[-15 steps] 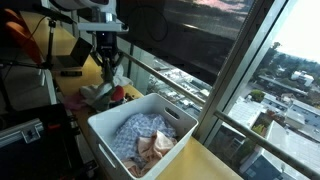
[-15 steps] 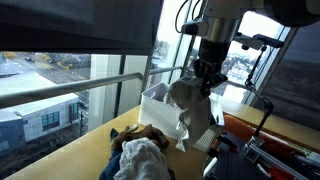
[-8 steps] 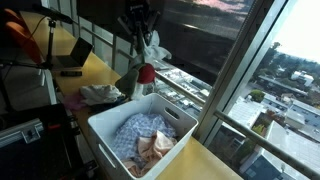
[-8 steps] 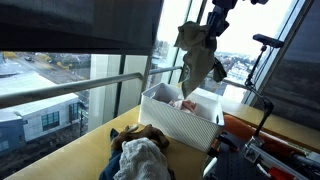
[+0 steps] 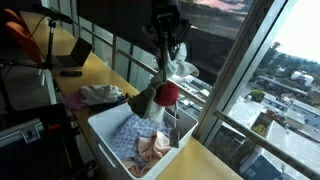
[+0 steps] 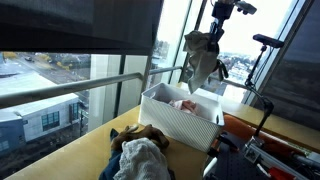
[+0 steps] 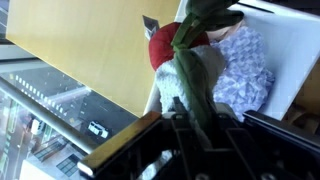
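Grey, green and red garment (image 5: pixel 165 88), hanging limp, over white bin (image 5: pixel 101 140)

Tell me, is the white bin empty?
No, the white bin contains a heap of clothes, and the hand holds another garment above it.

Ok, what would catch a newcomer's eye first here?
The gripper stands high over the scene, shut on a green, red and white garment that dangles above the white bin. The bin holds crumpled clothes, and a heap of more cloth lies beside it on the yellow table. Tall windows behind look out over a city.
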Controlling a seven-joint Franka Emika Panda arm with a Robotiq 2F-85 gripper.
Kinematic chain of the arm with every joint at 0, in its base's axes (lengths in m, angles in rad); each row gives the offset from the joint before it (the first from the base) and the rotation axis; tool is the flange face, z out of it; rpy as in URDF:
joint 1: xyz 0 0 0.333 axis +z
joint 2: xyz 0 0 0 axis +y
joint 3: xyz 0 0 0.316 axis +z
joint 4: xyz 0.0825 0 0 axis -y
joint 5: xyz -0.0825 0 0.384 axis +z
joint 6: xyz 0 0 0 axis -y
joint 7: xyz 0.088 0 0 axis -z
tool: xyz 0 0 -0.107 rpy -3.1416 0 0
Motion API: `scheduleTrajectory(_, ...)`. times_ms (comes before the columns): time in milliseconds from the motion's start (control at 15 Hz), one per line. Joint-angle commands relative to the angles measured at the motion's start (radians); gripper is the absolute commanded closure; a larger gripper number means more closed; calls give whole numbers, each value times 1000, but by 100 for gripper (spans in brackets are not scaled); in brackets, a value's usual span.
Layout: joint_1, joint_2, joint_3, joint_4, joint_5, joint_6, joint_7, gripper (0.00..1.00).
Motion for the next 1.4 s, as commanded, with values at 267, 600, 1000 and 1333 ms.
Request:
scheduleTrajectory(267, -22, 80, -8, 30, 94, -31, -10, 55)
scheduleTrajectory(600, -15, 45, 2, 11, 117, -36, -4, 20)
scheduleTrajectory(1000, 78, -88, 90, -216, 131, 49, 38, 0)
scheduleTrajectory(1333, 195, -114, 167, -295, 282, 50, -21, 0)
